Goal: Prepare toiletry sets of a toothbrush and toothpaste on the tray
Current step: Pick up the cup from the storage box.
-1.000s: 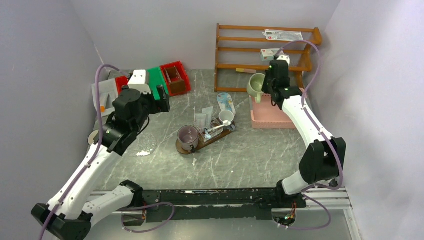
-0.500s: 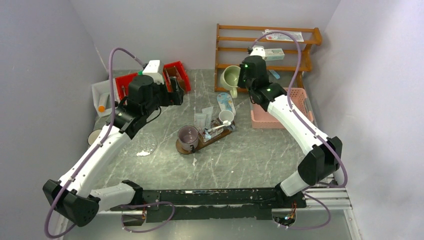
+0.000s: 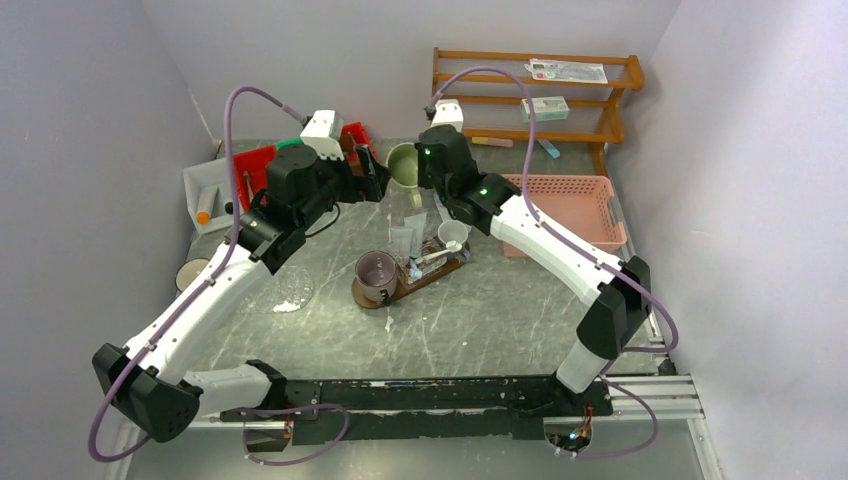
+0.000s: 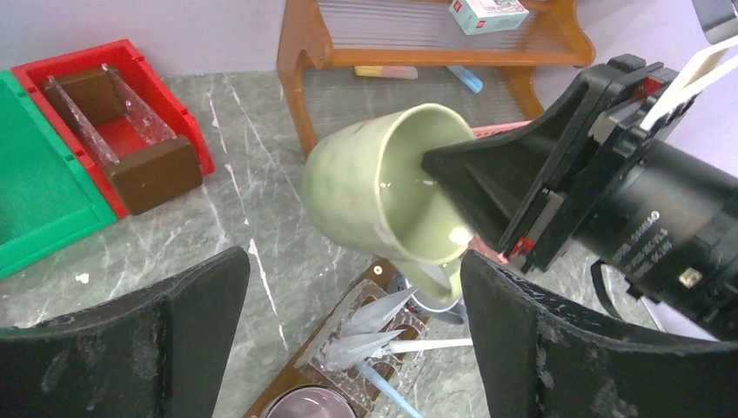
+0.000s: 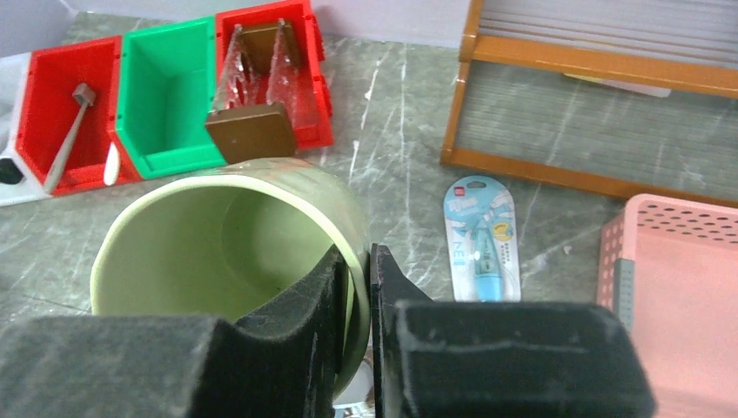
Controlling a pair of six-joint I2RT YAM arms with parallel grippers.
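My right gripper (image 5: 369,261) is shut on the rim of a pale green mug (image 5: 226,235), one finger inside and one outside. It holds the mug (image 3: 403,165) tilted in the air at the back middle of the table, above the far end of the tray. My left gripper (image 4: 352,279) is open, its fingers wide apart just beside the green mug (image 4: 374,187) and not touching it. The dark brown tray (image 3: 365,300) carries a purple mug (image 3: 377,272), a white mug (image 3: 452,233), clear packaging (image 4: 365,322) and a white toothbrush (image 4: 426,346).
Red and green bins (image 5: 165,96) stand at the back left, with a wooden rack (image 3: 530,100) behind and a pink basket (image 3: 565,200) at the right. A blue packaged toothbrush (image 5: 481,235) lies on the table near the rack. A white bin (image 3: 205,190) sits far left.
My right arm swung left, carrying the green mug from over the pink basket to the back middle. My left arm reached right and forward towards it, staying open.
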